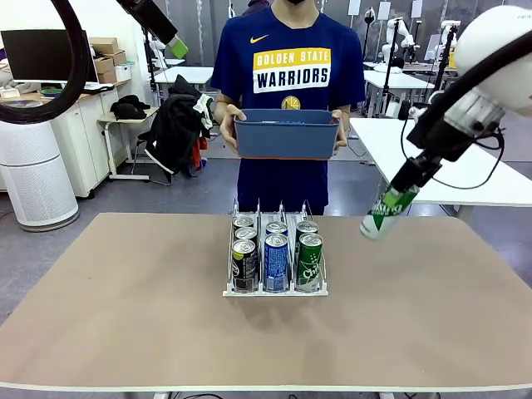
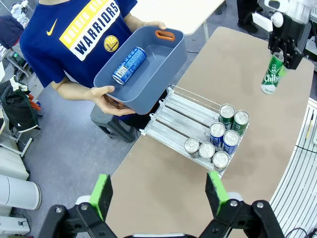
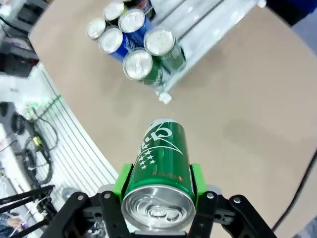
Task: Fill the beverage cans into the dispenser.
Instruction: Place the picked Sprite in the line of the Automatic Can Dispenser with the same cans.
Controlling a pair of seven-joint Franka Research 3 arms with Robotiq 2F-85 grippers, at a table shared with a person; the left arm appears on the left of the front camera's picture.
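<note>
- Front view: the right claw (image 1: 399, 195) is clamping its pads shut on the upper end of a green can (image 1: 382, 214). The can is hanging tilted in the air, to the right of the dispenser (image 1: 275, 292) and well apart from it.
- The left claw (image 2: 158, 193) is standing wide open and carrying nothing, high above the surface (image 1: 125, 324).
- The dispenser is holding three black cans (image 1: 243, 264), two blue cans (image 1: 275, 259) and two green cans (image 1: 309, 259), one colour per lane. The far part of every lane is lying bare.
- Slip risk: the pads are gripping near the silver top only, so the long body may be swinging or sliding out during a quick move.
- Entry risk: a can arriving tilted is likely catching a thin divider or striking the queued green cans, tipping them or shoving the rack.
- Lane risk: the lanes are running narrow, so a small sideways error is sending the can into the blue lane.
- Person risk: a person is holding a blue-grey bin (image 1: 287, 137) with one blue can (image 2: 129, 64) near the rack's far end, so an approach from there is risking contact.
</note>
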